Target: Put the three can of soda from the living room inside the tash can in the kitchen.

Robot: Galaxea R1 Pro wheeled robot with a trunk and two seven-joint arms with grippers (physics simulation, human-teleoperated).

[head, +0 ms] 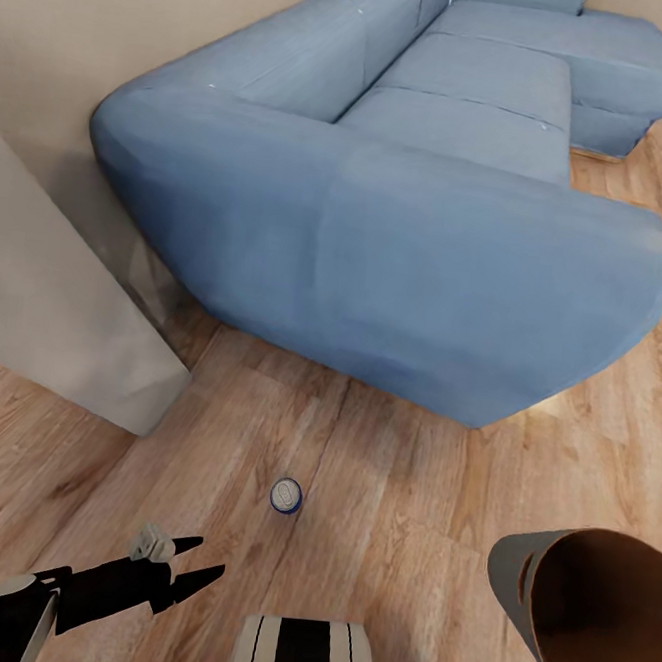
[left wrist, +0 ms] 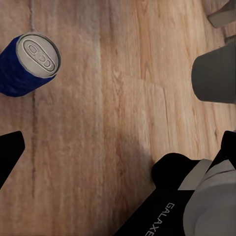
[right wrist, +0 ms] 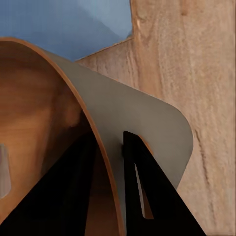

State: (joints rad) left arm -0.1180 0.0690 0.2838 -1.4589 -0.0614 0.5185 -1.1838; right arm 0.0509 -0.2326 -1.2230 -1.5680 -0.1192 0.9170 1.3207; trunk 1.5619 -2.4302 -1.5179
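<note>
The right gripper [right wrist: 109, 162] pinches the bin [head: 511, 568] by its rim, the left gripper [head: 200, 561] hangs open near the blue can [head: 286, 495], apparently not yet binned.

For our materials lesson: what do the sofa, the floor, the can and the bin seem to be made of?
Sofa: blue upholstery fabric, matte and soft-edged.
Floor: light wood planks, with visible grain and seams.
Blue can: probably metal, with a silvery top and pull tab.
Bin: likely thin bent wood, brown grained inside, flat grey outside. The right tool is clamped on its wall.
</note>
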